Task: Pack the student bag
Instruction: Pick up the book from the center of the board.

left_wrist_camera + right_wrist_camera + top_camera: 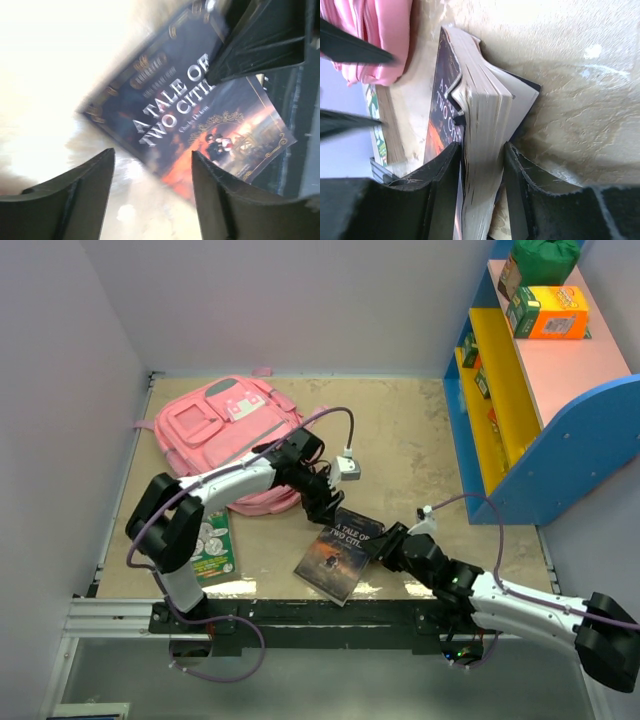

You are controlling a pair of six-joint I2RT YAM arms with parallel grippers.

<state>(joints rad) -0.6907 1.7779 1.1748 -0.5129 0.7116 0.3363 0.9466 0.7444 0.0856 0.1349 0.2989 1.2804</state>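
The pink student bag (225, 425) lies flat at the back left of the table; its edge also shows in the right wrist view (375, 35). A dark paperback, "A Tale of Two Cities" (335, 555), lies at the front centre. My right gripper (386, 542) is shut on the book's right edge, with its fingers clamping the page block (482, 147) and lifting that side. My left gripper (328, 508) is open and empty, hovering just above the book's far corner (200, 120). Its two fingers (225, 200) stand wide apart.
A green-covered book (212, 545) lies on the table at front left, next to the left arm. A blue, yellow and pink shelf unit (530, 390) with boxes stands at the right. A white plug (350, 466) hangs on the left arm's cable. Walls close the back and left.
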